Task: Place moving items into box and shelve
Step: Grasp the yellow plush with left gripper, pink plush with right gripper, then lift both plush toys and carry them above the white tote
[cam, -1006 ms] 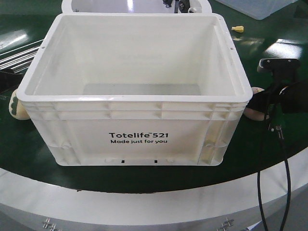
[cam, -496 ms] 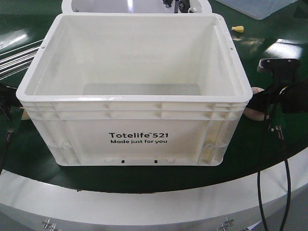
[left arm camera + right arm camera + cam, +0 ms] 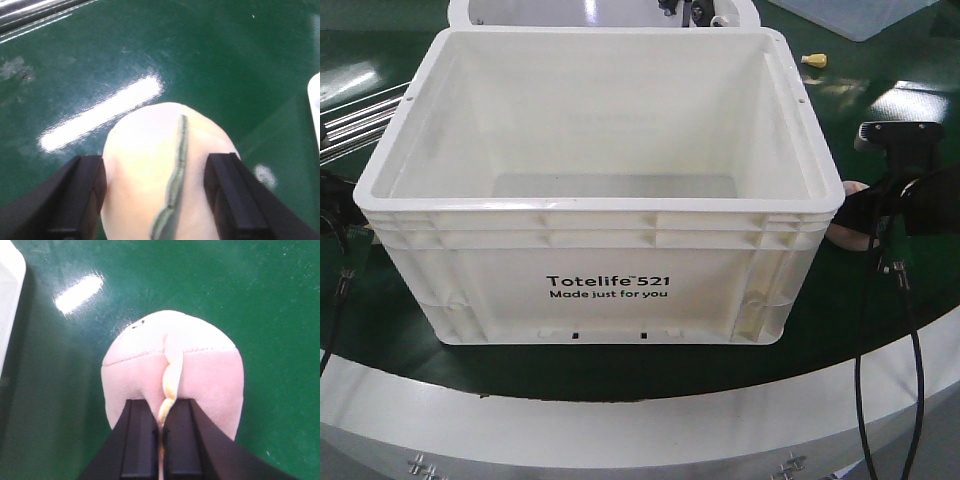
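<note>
The white box [image 3: 605, 280] marked "Totelife 521" stands empty in the middle of the green table. Its corner shows at the right edge of the left wrist view [image 3: 315, 110] and at the upper left of the right wrist view [image 3: 7, 285]. Left of the box, my left gripper [image 3: 155, 200] is closed on the sides of a cream plush toy [image 3: 145, 150] with a green stripe. Right of the box, my right gripper [image 3: 161, 440] is shut on the pale yellow ridge of a pink plush toy [image 3: 200, 375], which lies on the table. In the front view the pink toy [image 3: 845, 238] peeks out beside the box.
Behind the box stand another white container [image 3: 520, 10] and a translucent bin [image 3: 860, 15], with a small yellow item [image 3: 812, 60] near them. Metal rods [image 3: 360, 115] lie at the far left. The grey table rim [image 3: 620, 410] curves along the front. A black cable [image 3: 910, 330] hangs at the right.
My left arm has come down over the cream toy, which showed beside the box's left corner a second ago and is now covered in the front view. The right arm has not moved.
</note>
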Controlling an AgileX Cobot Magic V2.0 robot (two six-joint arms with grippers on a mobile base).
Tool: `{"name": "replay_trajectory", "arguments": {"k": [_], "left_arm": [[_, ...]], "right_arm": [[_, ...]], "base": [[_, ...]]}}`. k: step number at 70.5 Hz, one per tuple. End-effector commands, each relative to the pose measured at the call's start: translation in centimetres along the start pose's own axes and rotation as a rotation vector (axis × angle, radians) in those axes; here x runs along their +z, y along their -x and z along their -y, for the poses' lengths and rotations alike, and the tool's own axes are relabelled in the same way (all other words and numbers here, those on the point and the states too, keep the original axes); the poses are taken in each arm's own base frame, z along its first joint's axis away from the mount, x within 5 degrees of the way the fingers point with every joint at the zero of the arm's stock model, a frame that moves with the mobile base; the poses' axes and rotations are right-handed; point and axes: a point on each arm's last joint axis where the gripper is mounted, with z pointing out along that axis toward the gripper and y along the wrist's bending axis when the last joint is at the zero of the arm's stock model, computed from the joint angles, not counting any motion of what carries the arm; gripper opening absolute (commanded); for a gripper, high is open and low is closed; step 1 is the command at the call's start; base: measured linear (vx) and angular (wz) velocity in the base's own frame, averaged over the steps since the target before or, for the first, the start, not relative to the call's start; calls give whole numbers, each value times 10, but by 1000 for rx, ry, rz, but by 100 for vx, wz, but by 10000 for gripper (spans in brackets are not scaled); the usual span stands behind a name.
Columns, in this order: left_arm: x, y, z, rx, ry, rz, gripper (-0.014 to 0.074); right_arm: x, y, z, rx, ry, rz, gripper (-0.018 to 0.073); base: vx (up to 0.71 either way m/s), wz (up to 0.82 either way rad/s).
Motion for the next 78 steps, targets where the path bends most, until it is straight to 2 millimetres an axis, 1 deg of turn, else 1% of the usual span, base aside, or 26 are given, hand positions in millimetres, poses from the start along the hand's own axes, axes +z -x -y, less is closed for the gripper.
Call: {"name": "replay_trajectory", "arguments": {"k": [1,10,18,25,32,35,36,38,44,64,78], "left_arm": [[-5,18,9,-3,-28,100,534],[3,12,17,13,-47,88,534],[7,8,20,21,-52,71,525],[8,6,20,20,-50,56,457],[8,4,20,20,-48,40,304],[8,4,20,20,-47,34,213],[8,4,20,20,-46,33,198],[8,3,20,21,-46,29,119],[8,3,20,21,-44,20,-30],[7,5,20,20,-47,35,-28],[-2,12,21,21,-53,76,-28]], "right_arm": [[-10,16,3,-6,-11,89,-12],[-10,16,3,-6,-11,90,-12],[-10,16,3,-6,-11,88,-12],[-10,16,3,-6,-11,88,-12],[-10,16,3,-6,-11,88,-12],[-10,16,3,-6,-11,88,-12],[-10,16,3,-6,-11,88,-12],[-10,16,3,-6,-11,88,-12],[-10,16,3,-6,-11,88,-12],[-10,16,3,-6,-11,88,-12],[-13,19,3,-8,-14,118,-12]], "base": [[0,0],[0,0],[0,0],[0,0],[0,0],[0,0],[0,0],[0,0],[0,0],[0,0],[0,0]]}}
